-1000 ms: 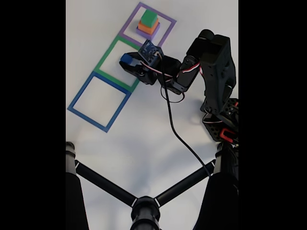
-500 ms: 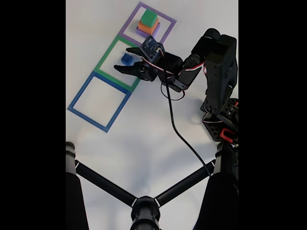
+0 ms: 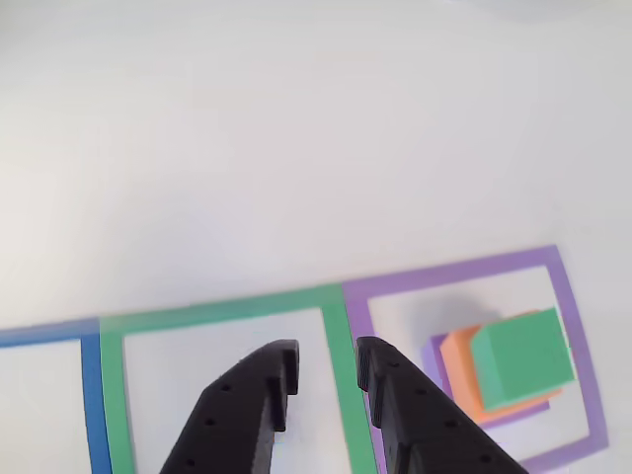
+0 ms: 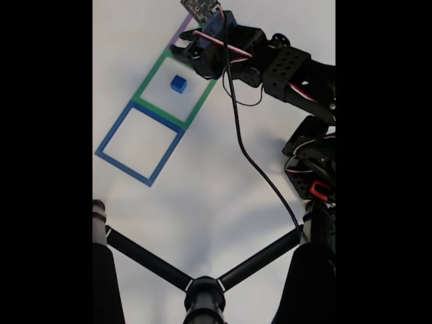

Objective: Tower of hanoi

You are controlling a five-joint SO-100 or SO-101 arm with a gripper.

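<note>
Inside the green outline [image 4: 156, 86] sits the blue block [image 4: 179, 84], freed; the empty end effector [image 3: 326, 367], jaws apart, faces the green block [image 3: 523, 357].

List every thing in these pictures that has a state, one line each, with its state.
gripper: open, empty, above the green tape outline.
blue block: resting alone inside the green tape outline, released.
green block: top of the stack.
orange block: stacked under the green block.
purple block: bottom of the stack, inside the purple tape outline.
blue tape outline: holds nothing.
</note>
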